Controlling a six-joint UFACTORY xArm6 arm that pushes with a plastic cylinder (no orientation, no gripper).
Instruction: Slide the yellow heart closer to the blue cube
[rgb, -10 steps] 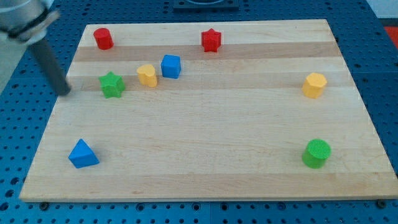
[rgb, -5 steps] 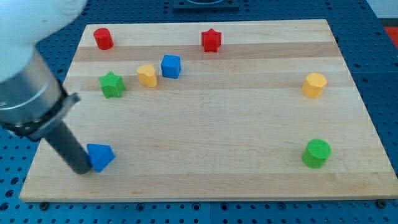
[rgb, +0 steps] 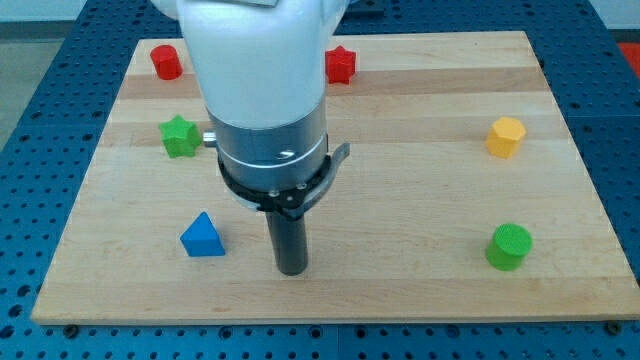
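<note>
The yellow heart and the blue cube are hidden behind the arm's white body, which covers the board's upper middle. My tip (rgb: 291, 268) rests on the board near the view's bottom centre, to the right of the blue triangle (rgb: 203, 237) and apart from it.
A red cylinder (rgb: 166, 62) sits at the top left and a red star (rgb: 342, 64) at the top centre, partly behind the arm. A green star (rgb: 180, 136) is at the left, a yellow hexagon (rgb: 506, 136) at the right, a green cylinder (rgb: 510, 246) at the bottom right.
The arm swept from the board's left edge down and to the right, nudging the blue triangle rightward. It now covers the yellow heart and blue cube.
</note>
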